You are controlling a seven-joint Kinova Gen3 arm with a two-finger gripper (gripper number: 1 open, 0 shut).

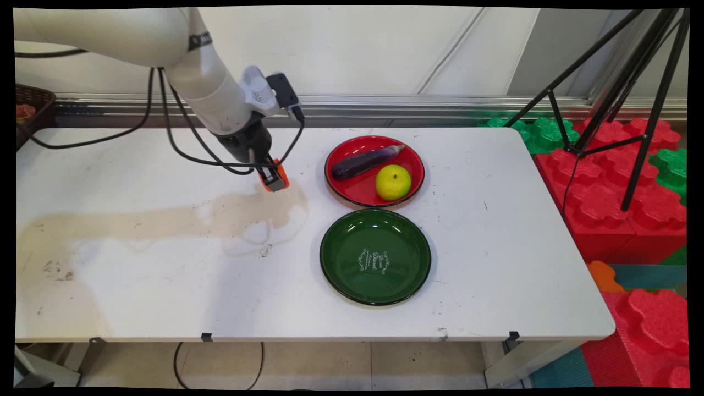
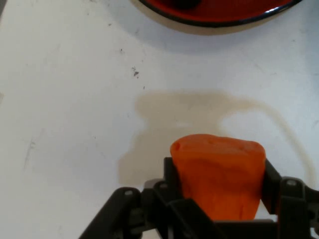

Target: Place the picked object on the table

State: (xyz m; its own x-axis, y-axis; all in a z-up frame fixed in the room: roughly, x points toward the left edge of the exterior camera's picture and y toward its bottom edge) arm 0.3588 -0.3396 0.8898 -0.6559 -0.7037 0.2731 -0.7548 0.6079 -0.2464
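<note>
At the far left edge you see a dark basket (image 1: 34,107) beyond the table's end, with something red inside that you cannot make out. The white table (image 1: 137,286) carries your arm's tan shadow (image 1: 165,220) running from its left side toward the middle. Your gripper (image 1: 273,179) hangs just above the right end of that shadow, its two fingers (image 2: 271,181) clamped on an orange object (image 1: 280,177); in the hand view that orange object (image 2: 219,174) fills the space between the jaws, blunt-ended and smooth, and its shadow falls on the table below.

To the right of the gripper, well apart from it, sits a red plate (image 1: 410,157) toward the far side, holding a dark purple eggplant (image 1: 363,161) laid at a slant and a yellow-green apple (image 1: 393,182) just beside it. The hand view catches only the red plate's rim (image 2: 219,17) at the top. Just in front of the red plate, nearly touching, lies a green plate (image 1: 341,258) with a pale emblem at its centre. Beyond the table's right end stand red and green foam blocks (image 1: 605,192) and a black tripod (image 1: 643,110).
</note>
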